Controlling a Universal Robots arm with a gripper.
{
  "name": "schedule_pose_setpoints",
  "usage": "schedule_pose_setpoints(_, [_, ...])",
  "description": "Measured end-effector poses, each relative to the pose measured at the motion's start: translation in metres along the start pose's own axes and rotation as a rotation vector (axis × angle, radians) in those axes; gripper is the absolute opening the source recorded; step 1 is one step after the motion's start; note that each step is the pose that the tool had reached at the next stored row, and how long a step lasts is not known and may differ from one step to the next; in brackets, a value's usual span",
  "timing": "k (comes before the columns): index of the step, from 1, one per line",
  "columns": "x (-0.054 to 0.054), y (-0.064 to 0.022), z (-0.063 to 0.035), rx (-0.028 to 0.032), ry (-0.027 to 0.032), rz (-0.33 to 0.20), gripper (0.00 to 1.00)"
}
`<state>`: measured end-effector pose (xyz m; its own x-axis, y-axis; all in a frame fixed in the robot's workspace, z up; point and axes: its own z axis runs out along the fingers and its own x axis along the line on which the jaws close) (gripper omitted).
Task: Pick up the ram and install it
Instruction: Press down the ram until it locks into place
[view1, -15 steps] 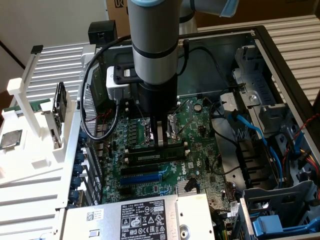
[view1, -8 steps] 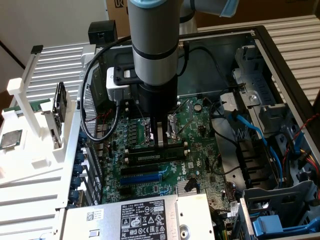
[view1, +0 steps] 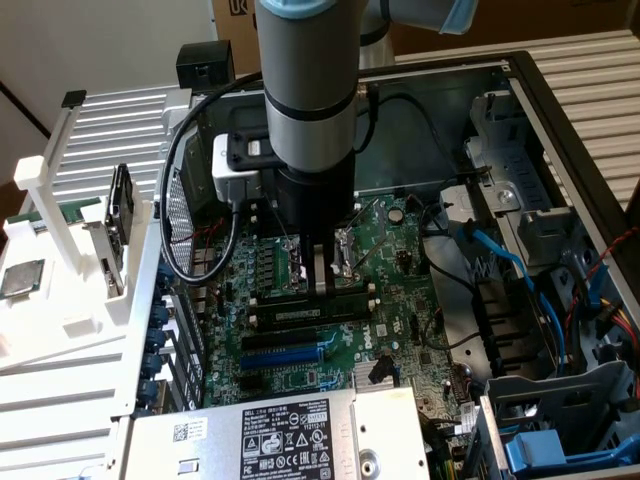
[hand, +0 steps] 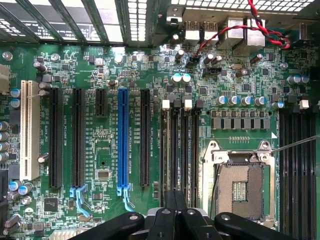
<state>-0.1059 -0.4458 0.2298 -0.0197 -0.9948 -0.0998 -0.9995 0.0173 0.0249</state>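
The ram (view1: 300, 313), a long dark-green stick with a pale label strip, stands on edge in a black memory slot on the motherboard (view1: 400, 290). It runs across the exterior view, just above the blue slot (view1: 285, 352). My gripper (view1: 320, 290) comes straight down from the grey arm and is shut on the middle of the ram's top edge. In the wrist view the gripper (hand: 175, 212) has its black fingers (hand: 167, 220) pressed together over the row of black memory slots (hand: 186, 150). The empty processor socket (hand: 240, 185) lies beside them.
The motherboard lies inside an open computer case (view1: 560, 120) with metal walls, blue and black cables (view1: 510, 270) and a drive cage at the exterior view's right. A white rack (view1: 70, 270) outside the case holds a square processor chip (view1: 22, 280). The power supply (view1: 280, 440) sits in front.
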Motion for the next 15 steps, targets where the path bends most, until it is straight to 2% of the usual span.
schedule_pose_setpoints(2, [-0.0003, 0.0001, -0.0036, -0.0014, -0.0035, 0.0, 0.11])
schedule_pose_setpoints(10, [-0.0006, 0.0002, -0.0102, -0.0049, -0.0094, 0.0, 0.11])
schedule_pose_setpoints(15, [-0.0005, 0.0002, -0.0103, -0.0053, -0.0096, 0.0, 0.11])
